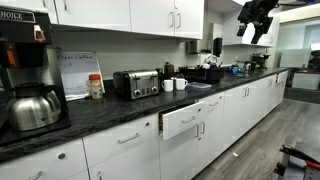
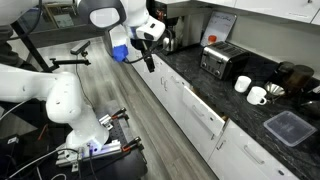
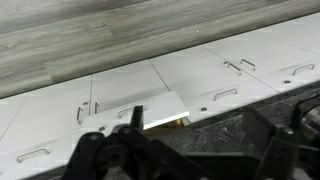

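The gripper [image 1: 256, 22] is hovering high over the bench [image 1: 120, 112], jaws spread and empty (likely approach stage); reaching the ajar drawer [image 3: 160, 108], near the centre in the wrist view, is calling for a long descent

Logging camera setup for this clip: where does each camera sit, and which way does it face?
An exterior view: at counter height, looking along the counter past the toaster to the part-open drawer; only the gripper shows, top right.
An exterior view: high up, looking down over floor and counter; the white arm and gripper show.
Wrist view: looks down at cabinet fronts and drawer; open fingers at the bottom.
Shared: all show the drawer; both exterior views show the toaster.
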`<state>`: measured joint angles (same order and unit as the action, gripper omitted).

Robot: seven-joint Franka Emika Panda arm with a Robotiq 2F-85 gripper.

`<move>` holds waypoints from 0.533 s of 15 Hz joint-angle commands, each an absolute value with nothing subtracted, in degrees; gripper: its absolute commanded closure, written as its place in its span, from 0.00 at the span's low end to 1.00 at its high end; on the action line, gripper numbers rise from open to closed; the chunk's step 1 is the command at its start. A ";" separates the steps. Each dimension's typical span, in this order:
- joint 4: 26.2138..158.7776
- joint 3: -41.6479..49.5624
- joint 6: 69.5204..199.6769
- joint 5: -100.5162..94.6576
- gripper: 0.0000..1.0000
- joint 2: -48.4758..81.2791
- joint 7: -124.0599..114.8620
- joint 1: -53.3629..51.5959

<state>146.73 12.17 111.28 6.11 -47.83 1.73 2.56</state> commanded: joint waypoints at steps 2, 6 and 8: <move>146.53 11.18 111.00 7.05 0.00 -47.55 2.58 3.90; 146.53 11.18 111.00 7.05 0.00 -47.55 2.58 3.90; 147.80 15.87 114.08 8.37 0.00 -46.28 9.60 2.26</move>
<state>146.74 12.30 111.28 6.11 -47.81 2.46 2.58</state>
